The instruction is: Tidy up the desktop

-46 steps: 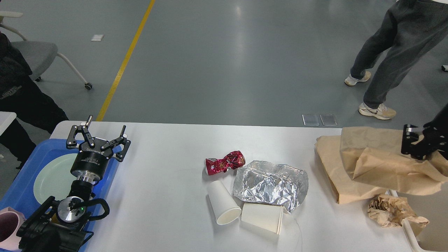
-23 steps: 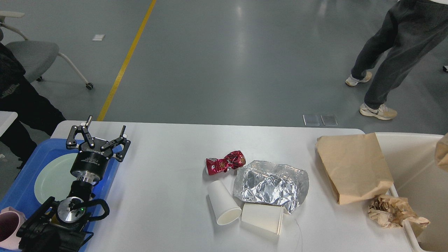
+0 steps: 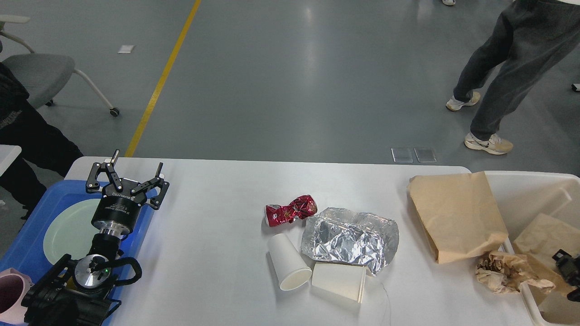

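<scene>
White surface: the desktop (image 3: 217, 253) fills the lower part of the view from the robot's head, and it is far from clear.
Done so far: brown paper (image 3: 541, 233) lies inside the cream bin (image 3: 521, 185) at the right edge; a pale green plate (image 3: 68, 231) sits in the blue tray (image 3: 27, 253) on the left, with a pink cup (image 3: 11, 294) at its near corner.
Left to do: a crushed red can (image 3: 291, 210), crumpled foil (image 3: 350, 238), two tipped white paper cups (image 3: 288, 266) (image 3: 339, 280), a flat brown paper bag (image 3: 455, 216) and a brown paper wad (image 3: 509, 273) resting at the bin's rim.
Left gripper (image 3: 128, 177): hangs over the tray's far edge, fingers spread wide, nothing between them.
Right gripper (image 3: 570, 267): only a dark sliver at the right border above the bin; whether it is parted or closed cannot be told.
Writing: white lettering rings the left gripper's collar, too small to read; the can's print is illegible.
Judgement: early in the job, most litter untouched.
</scene>
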Motion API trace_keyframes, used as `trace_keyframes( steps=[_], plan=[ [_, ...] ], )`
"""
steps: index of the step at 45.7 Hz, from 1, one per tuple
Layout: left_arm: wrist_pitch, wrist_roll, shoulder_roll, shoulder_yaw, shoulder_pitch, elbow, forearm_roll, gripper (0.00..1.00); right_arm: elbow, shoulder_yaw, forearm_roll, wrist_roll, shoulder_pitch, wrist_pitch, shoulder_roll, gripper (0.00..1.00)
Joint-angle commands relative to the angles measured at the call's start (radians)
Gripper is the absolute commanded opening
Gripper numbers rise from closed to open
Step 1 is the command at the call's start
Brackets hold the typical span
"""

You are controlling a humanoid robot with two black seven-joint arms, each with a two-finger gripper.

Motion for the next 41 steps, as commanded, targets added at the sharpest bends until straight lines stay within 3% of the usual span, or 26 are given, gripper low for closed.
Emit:
trace_keyframes(
  steps=[1, 15, 16, 19, 20, 41],
  plan=[
    [0.0, 0.0, 0.0, 0.0, 0.0, 0.0, 0.0, 0.96, -0.048, 0.007, -0.001, -0.001, -0.05, -0.049, 0.057, 0.0],
    [0.0, 0.0, 0.0, 0.0, 0.0, 0.0, 0.0, 0.96, -0.045, 0.013, 0.001, -0.001, -0.078, -0.068, 0.061, 0.02],
    [0.0, 0.0, 0.0, 0.0, -0.002, 0.0, 0.0, 0.96, -0.044, 0.013, 0.001, -0.001, -0.078, -0.072, 0.059, 0.2],
    [0.0, 0.0, 0.0, 0.0, 0.0, 0.0, 0.0, 0.96, -0.045, 0.013, 0.001, 0.004, -0.076, -0.079, 0.056, 0.95],
    [0.0, 0.0, 0.0, 0.0, -0.002, 0.0, 0.0, 0.96, -0.044, 0.013, 0.001, 0.004, -0.075, -0.082, 0.056, 1.0],
    [0.0, 0.0, 0.0, 0.0, -0.002, 0.0, 0.0, 0.96, -0.021, 0.019, 0.001, 0.004, -0.064, -0.085, 0.053, 1.0]
  ],
)
